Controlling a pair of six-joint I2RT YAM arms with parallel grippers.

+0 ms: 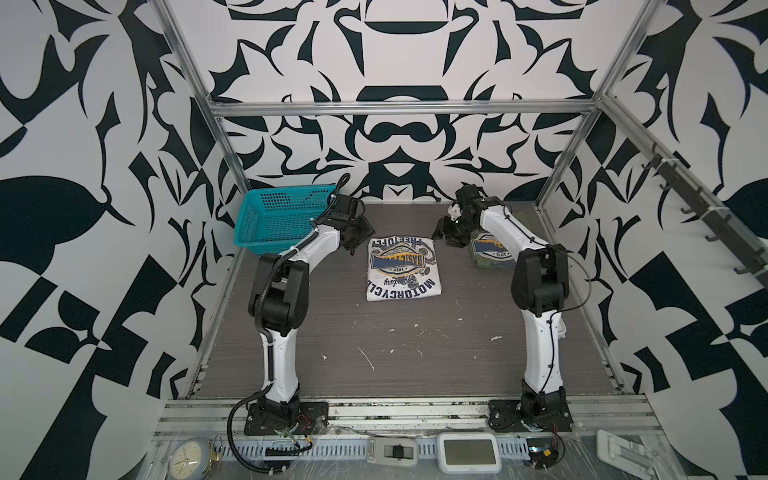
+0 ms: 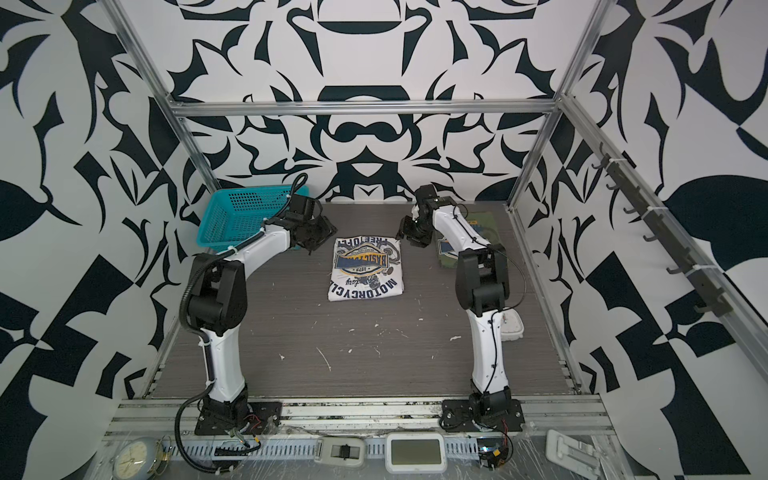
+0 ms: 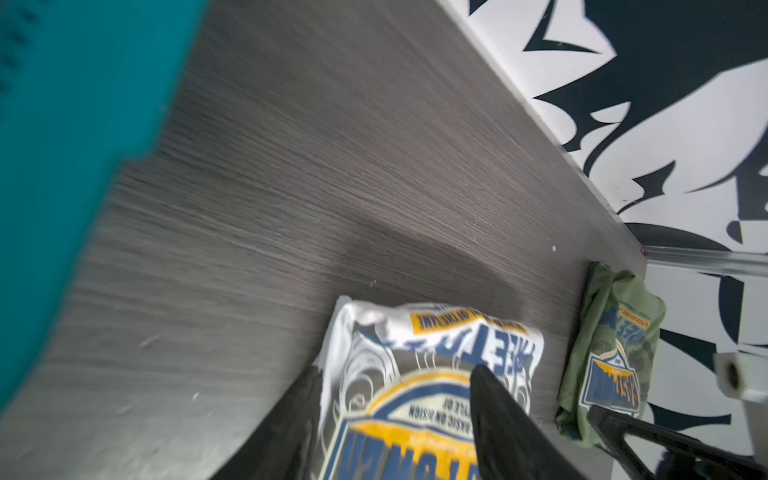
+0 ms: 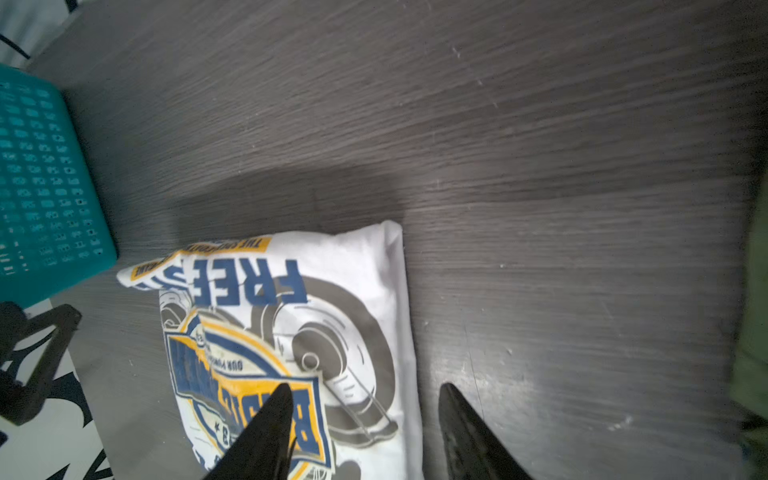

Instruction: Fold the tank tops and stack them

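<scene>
My left pincer hangs with its jaws apart and nothing between them. My right pincer is spread the same way, empty. Between the two, just below their tips, the folded white cloth tank top with the navy-and-yellow badge print lies flat on the grey wood-grain tabletop. The folded olive green tank top sits just outside my right pincer, apart from the white one. The teal plastic mesh basket stands just outside my left pincer.
</scene>
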